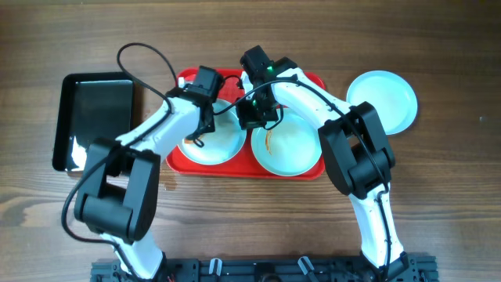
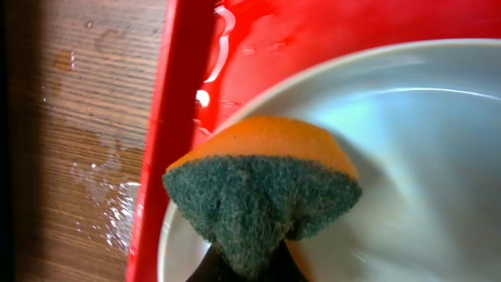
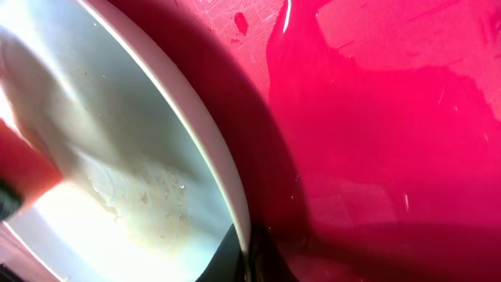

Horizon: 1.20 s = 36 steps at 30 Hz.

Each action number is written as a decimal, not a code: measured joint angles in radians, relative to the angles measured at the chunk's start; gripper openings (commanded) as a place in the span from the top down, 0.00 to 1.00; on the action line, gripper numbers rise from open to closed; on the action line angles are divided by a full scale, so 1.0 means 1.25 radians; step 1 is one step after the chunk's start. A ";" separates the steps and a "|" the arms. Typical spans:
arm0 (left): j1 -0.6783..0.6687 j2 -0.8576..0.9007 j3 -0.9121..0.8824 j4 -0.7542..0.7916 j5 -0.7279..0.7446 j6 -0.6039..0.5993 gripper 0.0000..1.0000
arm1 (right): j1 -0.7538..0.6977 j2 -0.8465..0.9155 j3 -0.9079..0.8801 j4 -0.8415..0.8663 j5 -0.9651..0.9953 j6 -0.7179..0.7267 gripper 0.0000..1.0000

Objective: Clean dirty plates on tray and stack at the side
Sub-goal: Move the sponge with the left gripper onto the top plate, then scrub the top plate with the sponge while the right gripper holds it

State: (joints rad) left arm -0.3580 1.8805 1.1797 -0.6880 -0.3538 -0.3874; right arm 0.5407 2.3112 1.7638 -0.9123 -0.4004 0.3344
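Observation:
The red tray [image 1: 309, 168] holds two pale plates side by side, the left plate [image 1: 219, 147] and the right plate [image 1: 291, 153], which has a thin orange smear. A third plate [image 1: 381, 100] lies on the table to the right of the tray. My left gripper [image 2: 250, 270] is shut on an orange sponge [image 2: 262, 196], green scouring side up, over the left plate [image 2: 423, 157] near the tray's rim [image 2: 176, 117]. My right gripper [image 3: 246, 262] is shut on the rim of a plate [image 3: 117, 157] with brownish wet smears. It looks like the left plate.
A glossy black tray [image 1: 94, 121] lies on the wooden table left of the red tray. Water drops [image 2: 109, 188] wet the wood beside the red tray's edge. Both arms cross over the red tray's back half.

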 measured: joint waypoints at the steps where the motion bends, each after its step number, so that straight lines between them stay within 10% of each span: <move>1: -0.009 -0.008 0.001 0.000 0.004 0.000 0.96 | 0.000 0.000 0.000 0.000 0.000 0.000 0.96; 17: -0.017 0.016 -0.023 0.098 0.187 -0.009 0.96 | -0.001 0.000 -0.001 -0.001 -0.002 0.000 0.96; 36: -0.012 0.037 0.001 -0.063 -0.126 -0.035 0.96 | 0.002 0.000 -0.002 0.000 -0.008 -0.005 0.96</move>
State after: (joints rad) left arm -0.3733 1.9270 1.1812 -0.7673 -0.5117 -0.4309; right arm 0.5426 2.3112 1.7618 -0.9119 -0.4107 0.3275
